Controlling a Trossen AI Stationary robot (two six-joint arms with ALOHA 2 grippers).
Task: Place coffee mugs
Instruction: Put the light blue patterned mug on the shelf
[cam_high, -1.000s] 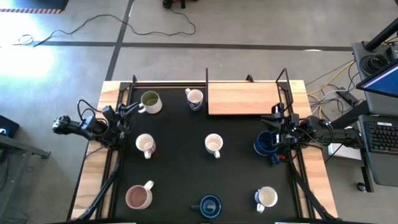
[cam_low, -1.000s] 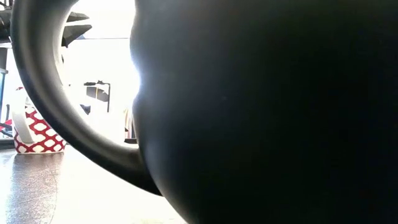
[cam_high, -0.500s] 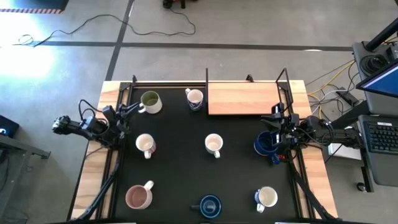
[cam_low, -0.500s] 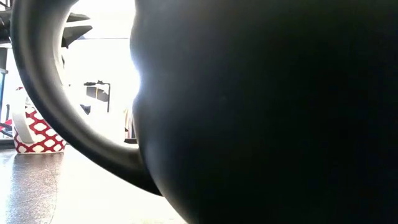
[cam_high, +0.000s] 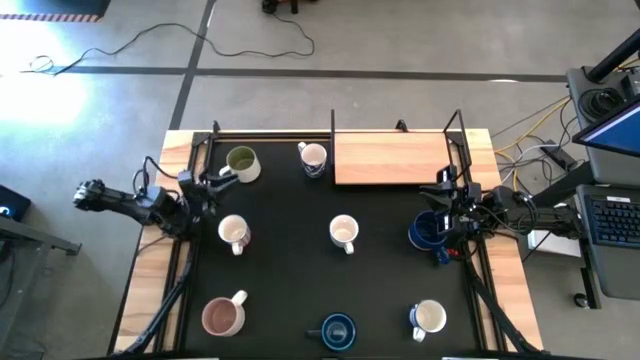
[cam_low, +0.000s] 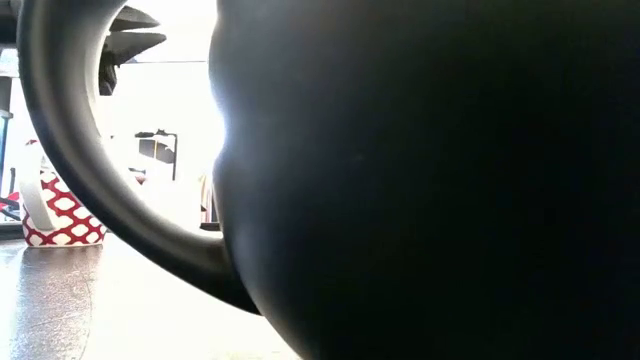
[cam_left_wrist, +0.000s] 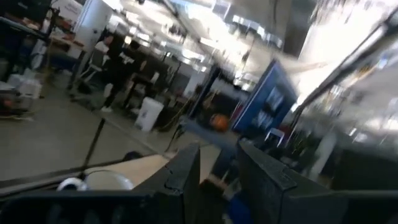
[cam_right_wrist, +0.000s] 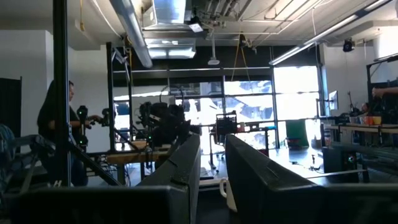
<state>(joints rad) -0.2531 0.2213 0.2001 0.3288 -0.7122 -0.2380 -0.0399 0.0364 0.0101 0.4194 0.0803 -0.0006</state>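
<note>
**A:** As far as can be judged from above, well along. Eight small round ceramic coffee mugs upright and well apart, in rough rows on the flat black mat. Nothing on the pale wooden board at upper centre-right.

**B:** Anything left to place, then?

**A:** Hard to say. Perhaps the glossy dark blue mug at centre right, just beside the right gripper. Narrow gap between its fingers, nothing held.

**B:** And the left gripper?

**A:** Centre left, between the green-lined white mug and a plain white mug. Fingers slightly parted, empty.

**B:** Textures?

**A:** Smooth glaze and curved loop handles on the mugs. Matte mat, grained wood.
</note>
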